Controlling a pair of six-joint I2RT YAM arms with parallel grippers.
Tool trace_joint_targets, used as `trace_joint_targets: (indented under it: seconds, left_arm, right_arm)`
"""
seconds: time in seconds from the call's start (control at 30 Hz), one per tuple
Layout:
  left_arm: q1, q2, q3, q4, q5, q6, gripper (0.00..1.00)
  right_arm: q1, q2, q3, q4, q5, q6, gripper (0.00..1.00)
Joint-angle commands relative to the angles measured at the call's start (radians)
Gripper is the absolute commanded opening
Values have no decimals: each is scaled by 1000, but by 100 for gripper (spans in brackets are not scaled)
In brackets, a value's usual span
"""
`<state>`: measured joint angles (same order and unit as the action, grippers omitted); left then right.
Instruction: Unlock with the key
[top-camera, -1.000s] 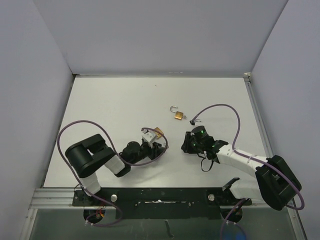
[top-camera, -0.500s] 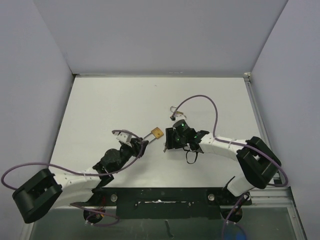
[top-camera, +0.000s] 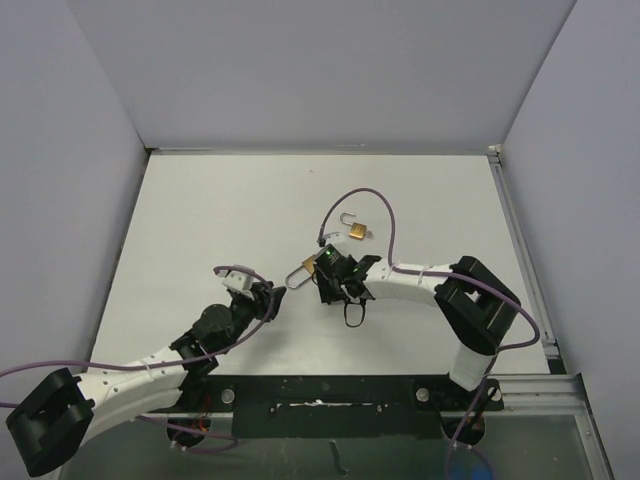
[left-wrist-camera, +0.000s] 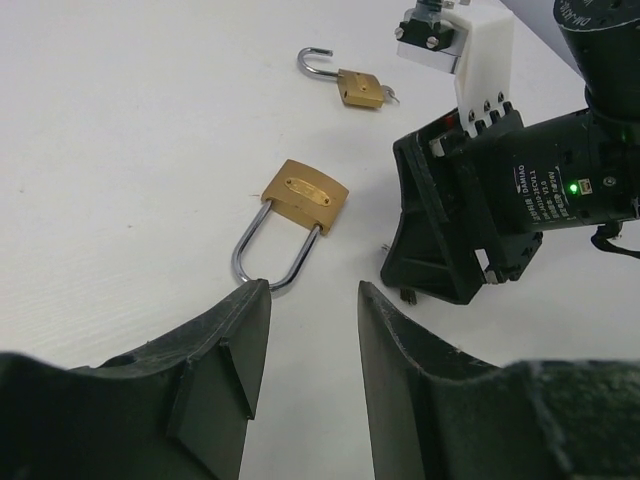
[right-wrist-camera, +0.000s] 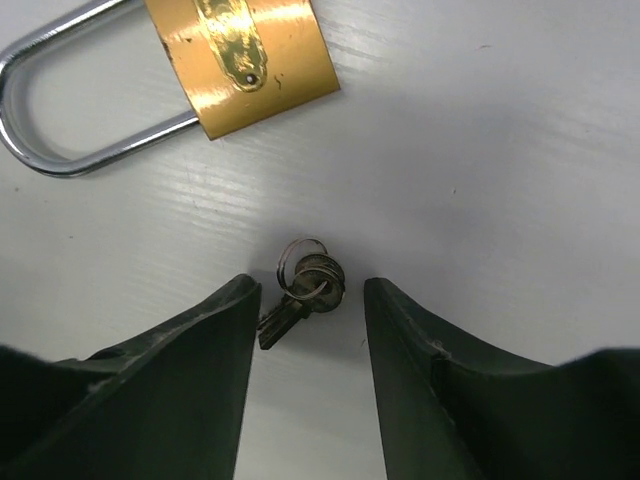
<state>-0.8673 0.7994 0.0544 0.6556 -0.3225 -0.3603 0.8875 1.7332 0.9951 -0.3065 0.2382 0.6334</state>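
Observation:
A shut brass padlock (left-wrist-camera: 305, 197) lies flat on the white table, its steel shackle toward my left gripper (left-wrist-camera: 314, 292). That gripper is open and empty, with its fingertips well above and clear of the shackle. In the top view the padlock (top-camera: 308, 267) lies between my left gripper (top-camera: 270, 300) and my right gripper (top-camera: 322, 281). A small bunch of keys on a ring (right-wrist-camera: 309, 280) lies on the table just below the padlock (right-wrist-camera: 240, 60). My right gripper (right-wrist-camera: 310, 292) is open, with the keys between its fingertips and apart from both.
A second brass padlock (top-camera: 355, 231) with its shackle open and a key in it lies further back; it also shows in the left wrist view (left-wrist-camera: 356, 87). Purple cables loop over the table by both arms. Grey walls stand on three sides.
My left arm has stretched out leftward and its gripper has drawn back from the padlock, which now lies on the table. My right gripper has moved left over the keys.

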Motion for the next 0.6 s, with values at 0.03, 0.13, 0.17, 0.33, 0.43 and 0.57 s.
trace_joint_targets:
  seconds: [0.03,0.13,0.17,0.33,0.43,0.57]
  left_arm:
    - [6,15,-1,23,-10,-5,39]
    - [5,39,-1,40,-5,-6,39]
    - [6,47,-2,47,-5,-7,39]
    - [4,85,-1,80,3,-14,39]
    - [4,101,4,91,11,-17,39]
    - [2,122,10,107,17,-18,39]
  right_arm:
    - [21,1,17,-89,93,41,36]
    - [22,-29,-6,-91,101,55,24]
    - [22,-42,-18,-90,104,60,22]
    - [21,-98,-43,-92,130,69,3]
    - [22,-145,-61,-89,152,74,0]
    - [19,-239,-110,-48,144,85,0]
